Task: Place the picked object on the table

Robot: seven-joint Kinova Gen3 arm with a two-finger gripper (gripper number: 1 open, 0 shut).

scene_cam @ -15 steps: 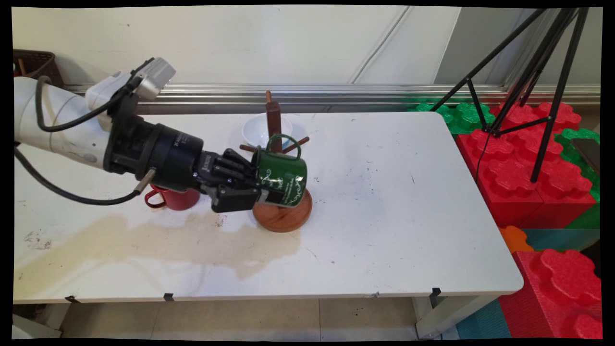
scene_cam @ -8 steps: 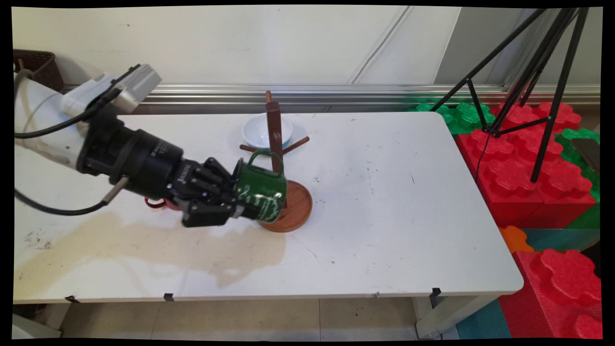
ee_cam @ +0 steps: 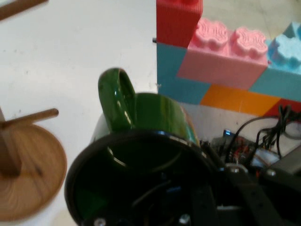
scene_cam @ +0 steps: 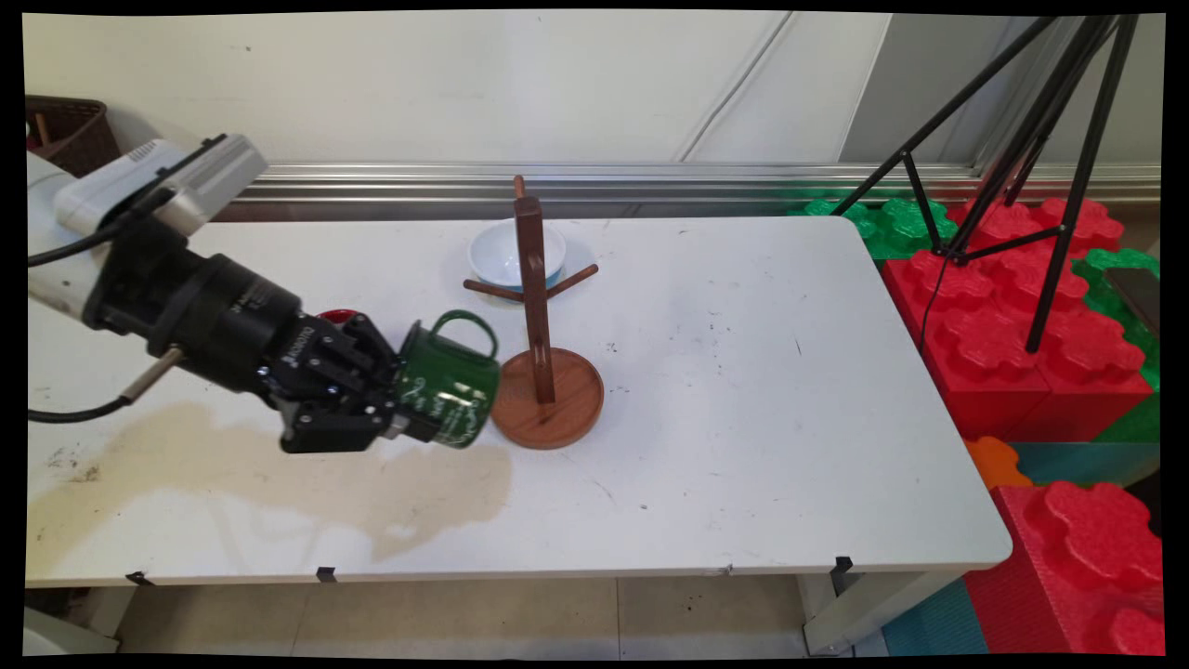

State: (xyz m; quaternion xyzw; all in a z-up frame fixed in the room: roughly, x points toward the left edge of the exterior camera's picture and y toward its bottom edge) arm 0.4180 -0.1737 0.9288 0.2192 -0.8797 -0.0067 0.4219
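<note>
The black two-finger pincer (scene_cam: 401, 420) grips a glossy dark green enamel mug (scene_cam: 448, 391) by its rim, one finger inside the mouth and one outside. The mug is held on its side above the white surface (scene_cam: 743, 372), its loop handle uppermost and its base pointing toward the wooden mug tree (scene_cam: 542, 327). White script lettering runs along the mug's wall. In the hand view the mug's mouth (ee_cam: 136, 183) faces the camera: the inside is dark green and holds nothing that can be seen.

The mug tree has a round, reddish-brown disc base, a squared upright post and thin pegs slanting outward; no cup hangs on it. The mug is just beside the base, apart from it.

Behind the post sits a shallow white bowl (scene_cam: 506, 253), with nothing visible in it. A red mug (scene_cam: 336, 317) peeks out behind the pincer's linkage, mostly hidden. A pale brownish shadow (scene_cam: 279, 474) spreads over the surface beneath the arm.
</note>
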